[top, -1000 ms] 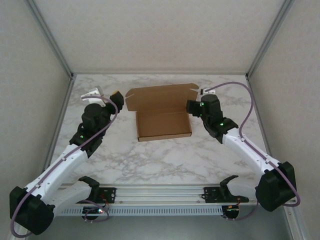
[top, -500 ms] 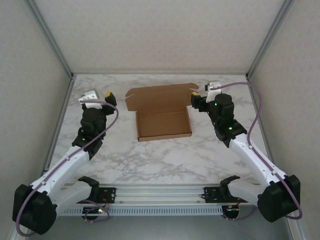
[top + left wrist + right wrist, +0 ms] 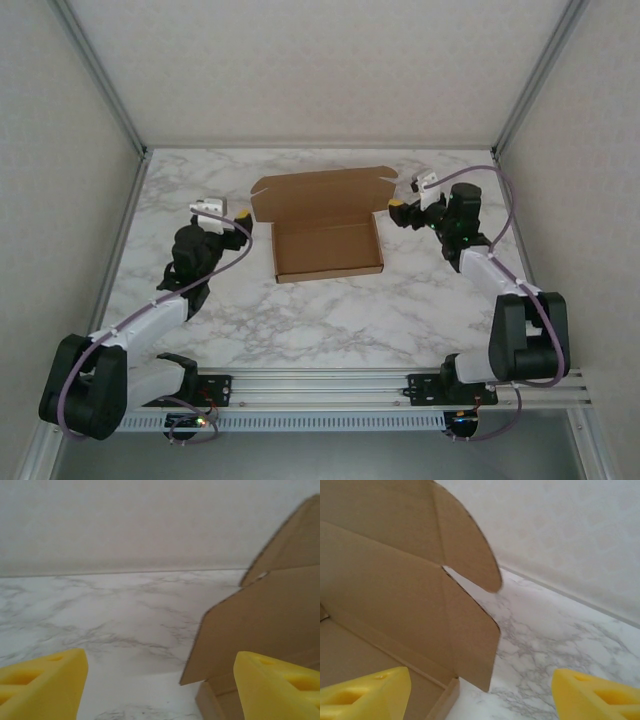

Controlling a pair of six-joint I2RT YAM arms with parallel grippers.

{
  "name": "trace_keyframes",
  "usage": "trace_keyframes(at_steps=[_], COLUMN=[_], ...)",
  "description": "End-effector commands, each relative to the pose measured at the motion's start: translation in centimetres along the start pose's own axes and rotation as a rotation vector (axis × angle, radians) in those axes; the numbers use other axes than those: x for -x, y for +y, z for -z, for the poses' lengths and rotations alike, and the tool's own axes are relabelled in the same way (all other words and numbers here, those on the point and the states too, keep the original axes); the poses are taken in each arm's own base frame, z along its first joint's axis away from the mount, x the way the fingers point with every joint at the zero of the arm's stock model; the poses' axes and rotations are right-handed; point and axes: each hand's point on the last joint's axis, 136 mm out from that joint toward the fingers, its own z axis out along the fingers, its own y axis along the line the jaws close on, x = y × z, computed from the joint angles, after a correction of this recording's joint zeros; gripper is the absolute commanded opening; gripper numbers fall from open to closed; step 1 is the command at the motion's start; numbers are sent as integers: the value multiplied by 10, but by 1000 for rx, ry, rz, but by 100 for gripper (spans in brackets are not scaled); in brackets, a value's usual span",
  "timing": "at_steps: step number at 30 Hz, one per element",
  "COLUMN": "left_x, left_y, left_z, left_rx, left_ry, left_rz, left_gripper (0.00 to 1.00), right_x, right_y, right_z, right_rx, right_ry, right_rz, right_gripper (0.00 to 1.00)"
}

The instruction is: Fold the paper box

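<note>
Top external view: the paper box [image 3: 325, 225] lies on the marble table [image 3: 330, 310], in the middle and toward the far side. Its shallow tray is already formed and faces up, and the lid panel stands open along the far edge with a small flap at each end. The left gripper [image 3: 228, 212] hangs just beside the box's left edge, near the left lid flap, and does not touch the cardboard. The right gripper [image 3: 408, 197] hangs just beside the box's far right corner, near the right lid flap, also apart from it.

In the left wrist view, the left gripper [image 3: 160, 690] has its yellow fingers [image 3: 42, 685] spread wide, with nothing pinched; the box's flap [image 3: 260, 625] rises ahead on the right. In the right wrist view, the right gripper [image 3: 480, 695] also has its yellow fingers [image 3: 597, 695] spread wide and empty, with the box's rounded flaps [image 3: 395, 590] ahead on the left above the marble.
</note>
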Motion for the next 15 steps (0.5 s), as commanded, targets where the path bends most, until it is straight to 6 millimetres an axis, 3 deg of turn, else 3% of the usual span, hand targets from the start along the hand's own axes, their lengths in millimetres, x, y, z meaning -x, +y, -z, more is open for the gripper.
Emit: trace_keyframes(at_steps=[1, 9, 15], left_x=[10, 10, 0], left_y=[-13, -17, -22], left_z=[-6, -49, -72], left_rx=[-83, -104, -147], left_ry=[-27, 29, 66], left_rz=[-46, -73, -113], left_gripper=[76, 74, 72], right_x=[21, 15, 13], right_y=[2, -16, -9], right_z=[-7, -40, -51], right_rx=[66, 91, 187], right_ry=[-63, -15, 15], right_rz=[73, 49, 52], right_gripper=[76, 77, 77])
